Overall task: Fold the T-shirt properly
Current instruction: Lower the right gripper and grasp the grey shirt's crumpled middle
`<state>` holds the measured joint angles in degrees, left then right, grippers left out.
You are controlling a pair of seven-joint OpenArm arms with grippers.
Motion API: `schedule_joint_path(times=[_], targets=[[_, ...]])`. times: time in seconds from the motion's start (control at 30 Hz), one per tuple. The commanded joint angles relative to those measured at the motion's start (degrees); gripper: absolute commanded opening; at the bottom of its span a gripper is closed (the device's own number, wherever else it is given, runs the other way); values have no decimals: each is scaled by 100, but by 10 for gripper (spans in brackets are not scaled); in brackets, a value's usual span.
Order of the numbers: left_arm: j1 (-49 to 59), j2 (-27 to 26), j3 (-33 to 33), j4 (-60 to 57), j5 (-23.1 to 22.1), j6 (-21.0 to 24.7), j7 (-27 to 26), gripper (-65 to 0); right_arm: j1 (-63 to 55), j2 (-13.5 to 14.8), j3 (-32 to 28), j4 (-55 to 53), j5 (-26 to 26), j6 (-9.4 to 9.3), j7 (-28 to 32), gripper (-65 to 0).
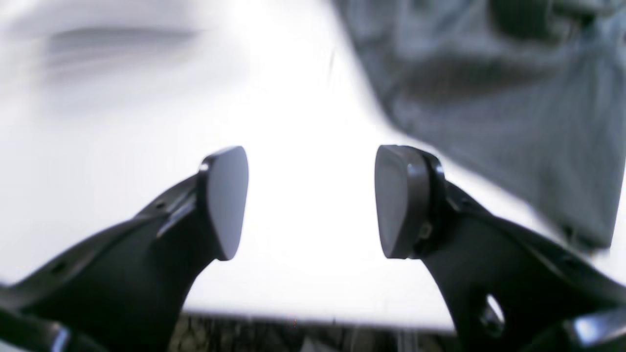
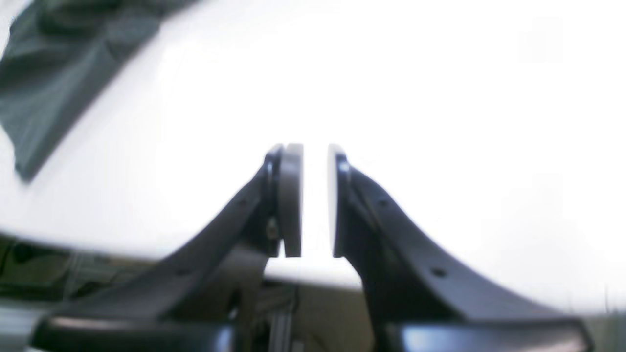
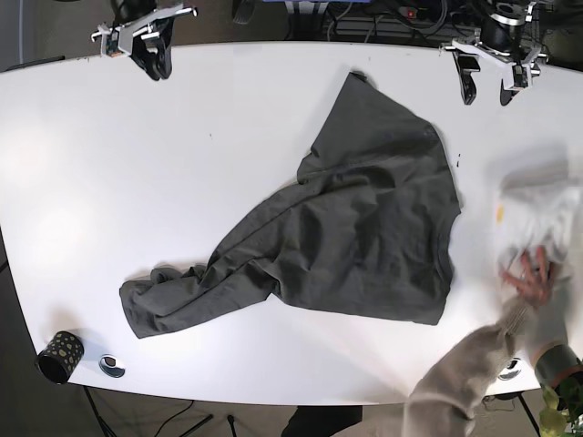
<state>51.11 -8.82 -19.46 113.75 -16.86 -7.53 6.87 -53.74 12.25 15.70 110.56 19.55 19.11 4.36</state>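
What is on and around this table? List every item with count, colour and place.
T-shirt: one, dark grey, crumpled across the table's middle.
White cloth: one, at the table's edge under a person's hand.
Cup: one, black with spots, near corner.
Small round discs: two, silver, one beside the cup and one at the near right corner.
Table: one, white.
Person's hand: one, grey sleeve, on the white cloth.
Left pincer: open, over bare table.
Right pincer: nearly closed, empty.

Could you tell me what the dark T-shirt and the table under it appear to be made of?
The T-shirt looks like soft knit fabric, probably cotton jersey, matte dark grey: it lies in folds and wrinkles, bunched at its lower left. The table seems a hard, smooth white top, perhaps laminate; it looks flat and even, with a slight sheen. The exact materials cannot be told.
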Motion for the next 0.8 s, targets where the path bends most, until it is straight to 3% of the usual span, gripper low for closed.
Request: schedule_joint_path(times=[0.0, 0.27, 0.4, 0.5, 0.77], targets=[[27, -19, -36, 93, -32, 10, -120, -278, 226, 45, 25, 113, 27, 18, -203, -569], [-131, -19, -27, 93, -32, 10, -112, -251, 1633, 19, 25, 166, 19, 625, -1522, -555], [-140, -10, -18, 93, -32, 10, -112, -156, 2266, -7, 25, 166, 36, 862, -2084, -438], [-140, -10, -10, 93, -32, 19, -112, -153, 2653, -7, 16, 166, 54, 1020, -2348, -387], [-166, -10, -45, 93, -15, 36, 99, -153, 4068, 45, -713, -19, 19, 1522, -3465, -380]])
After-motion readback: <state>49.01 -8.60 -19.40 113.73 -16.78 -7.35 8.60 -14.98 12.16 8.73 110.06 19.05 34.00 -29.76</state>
